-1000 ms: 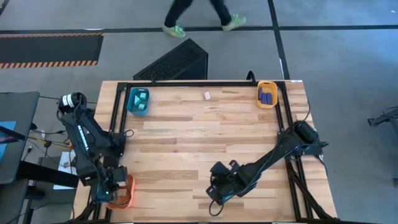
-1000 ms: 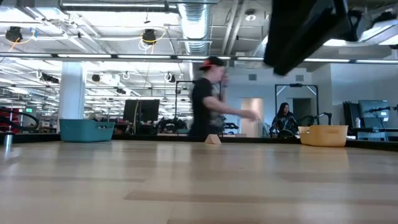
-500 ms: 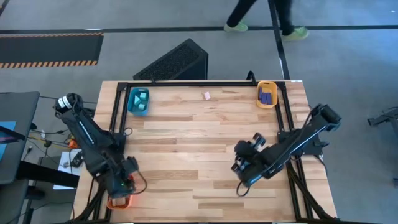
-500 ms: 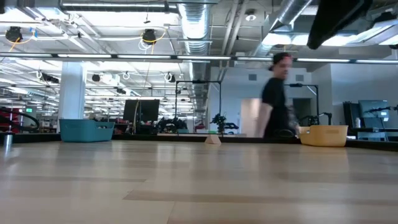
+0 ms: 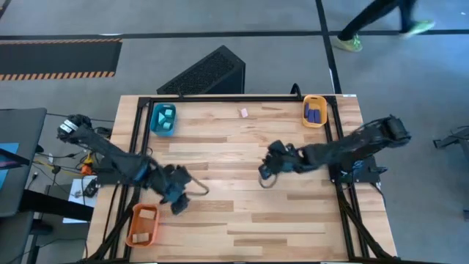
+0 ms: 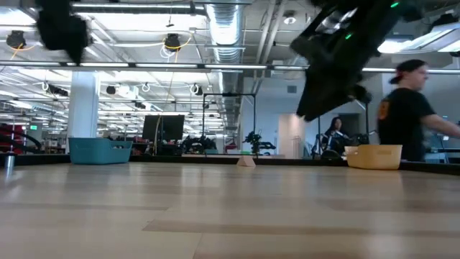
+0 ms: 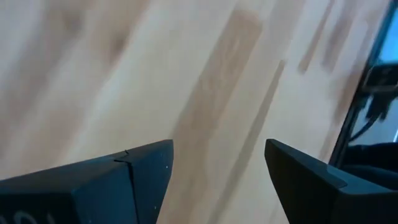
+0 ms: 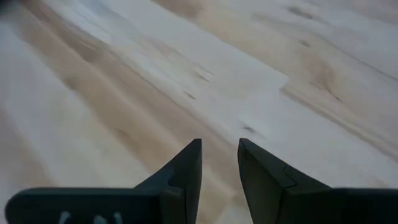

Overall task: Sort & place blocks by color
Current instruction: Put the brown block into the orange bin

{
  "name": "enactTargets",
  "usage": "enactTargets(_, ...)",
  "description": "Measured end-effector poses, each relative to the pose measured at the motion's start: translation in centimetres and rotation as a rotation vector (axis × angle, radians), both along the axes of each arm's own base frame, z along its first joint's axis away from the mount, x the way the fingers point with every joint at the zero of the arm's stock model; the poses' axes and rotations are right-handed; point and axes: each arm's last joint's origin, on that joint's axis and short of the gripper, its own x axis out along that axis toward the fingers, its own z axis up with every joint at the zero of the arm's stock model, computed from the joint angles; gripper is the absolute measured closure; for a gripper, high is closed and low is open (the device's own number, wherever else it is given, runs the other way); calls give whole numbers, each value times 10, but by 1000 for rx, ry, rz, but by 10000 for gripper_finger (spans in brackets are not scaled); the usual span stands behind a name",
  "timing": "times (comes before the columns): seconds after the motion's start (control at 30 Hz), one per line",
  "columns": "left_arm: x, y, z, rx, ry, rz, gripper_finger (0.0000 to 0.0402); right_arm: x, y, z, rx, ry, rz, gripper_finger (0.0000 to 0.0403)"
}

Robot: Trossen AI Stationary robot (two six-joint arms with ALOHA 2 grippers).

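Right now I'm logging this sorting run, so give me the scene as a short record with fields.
left end effector: open, empty, over the table's left part
right end effector: open a little, empty, over mid-table
loose block: pale, alone near the far edge
teal tray: far left corner, cyan blocks inside
yellow-orange tray: far right, dark blue blocks
orange tray: near left, tan blocks

Grey floor [image 5: 410, 88], hazard-striped mat [image 5: 58, 59], exposed ceiling ducts [image 6: 226, 29]
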Motion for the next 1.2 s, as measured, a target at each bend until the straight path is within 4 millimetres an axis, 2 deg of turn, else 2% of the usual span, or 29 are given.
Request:
enactTargets(0.1, 17, 23, 17, 94, -75, -62, 163, 18, -24, -10, 7, 79, 9, 268)
enactTargets(0.2, 35, 54, 32, 237, -171, -62, 163, 34, -54, -13, 18, 123, -32, 248)
enactTargets(0.3, 50, 93, 40, 309, -265, -71, 164, 50, -94, -15, 25, 171, -81, 220)
enactTargets(0.43, 61, 148, 48, 363, -385, -119, 164, 70, -155, -21, 87, 235, -91, 177)
enactTargets(0.6, 53, 220, 52, 459, -469, -98, 164, 85, -233, -25, 176, 305, -120, 146)
enactTargets(0.7, 42, 257, 51, 471, -510, -73, 164, 95, -266, -25, 238, 309, -95, 143)
enactTargets(0.83, 28, 294, 45, 447, -546, -5, 164, 115, -286, -24, 253, 320, -31, 143)
enactTargets(0.93, 21, 312, 39, 461, -523, 37, 164, 129, -293, -27, 256, 343, -5, 143)
enactTargets(1.07, 16, 328, 32, 516, -491, 74, 164, 136, -306, -33, 283, 390, -27, 143)
enactTargets(1.2, 14, 335, 28, 531, -474, 78, 164, 135, -320, -33, 317, 390, -41, 143)
